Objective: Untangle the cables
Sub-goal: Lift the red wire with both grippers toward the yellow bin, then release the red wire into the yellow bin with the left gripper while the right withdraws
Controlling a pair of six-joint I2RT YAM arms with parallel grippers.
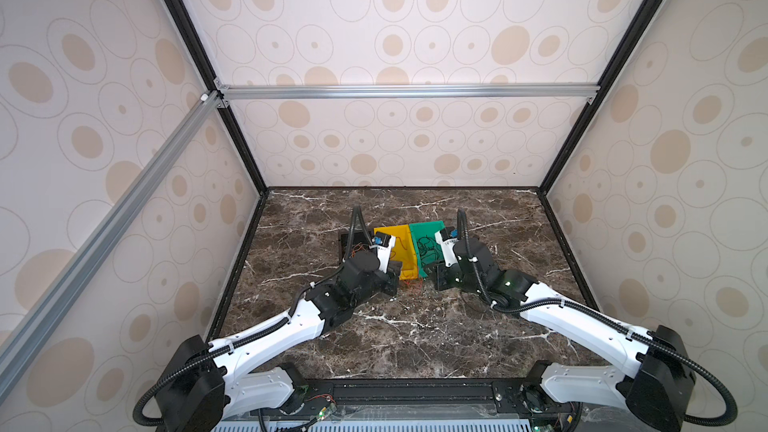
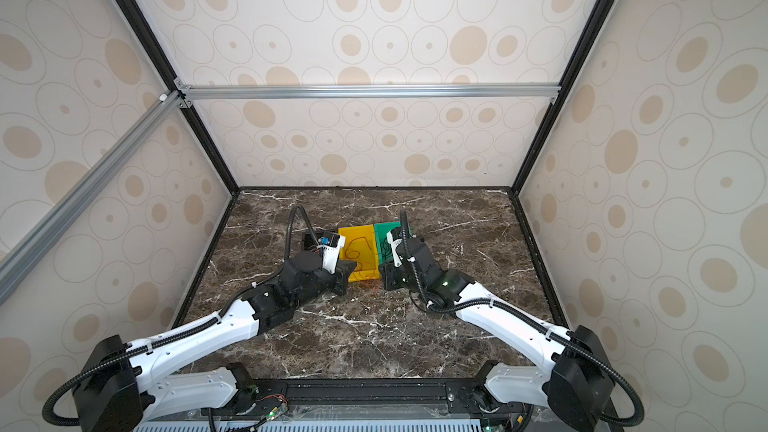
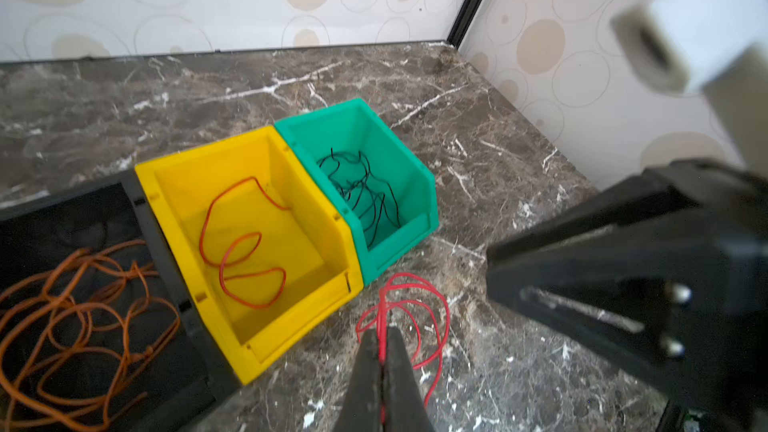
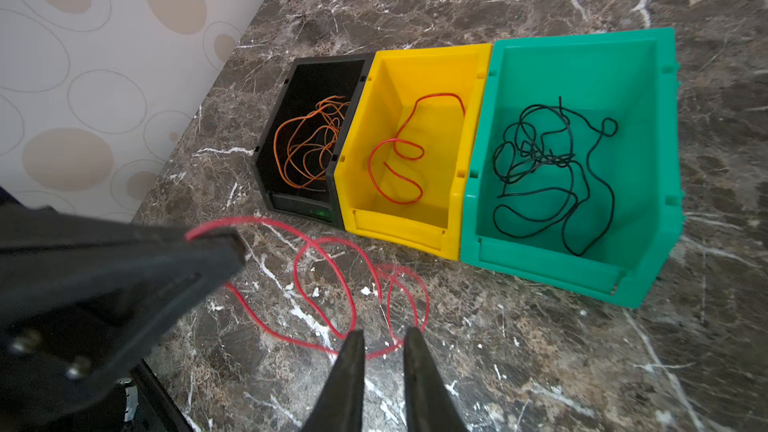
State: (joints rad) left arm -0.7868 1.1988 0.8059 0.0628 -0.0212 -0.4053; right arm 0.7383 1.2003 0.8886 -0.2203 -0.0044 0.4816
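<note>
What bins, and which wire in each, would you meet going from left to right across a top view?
black bin holding orange wire → yellow bin holding red wire → green bin holding black wire

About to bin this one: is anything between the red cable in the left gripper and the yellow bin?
Nothing visible. Bare marble table separates the loose red cable, pinched by the left gripper, from the low front lip of the yellow bin. The right gripper, jaws slightly apart, sits on the cable's right side, not in the path.
</note>
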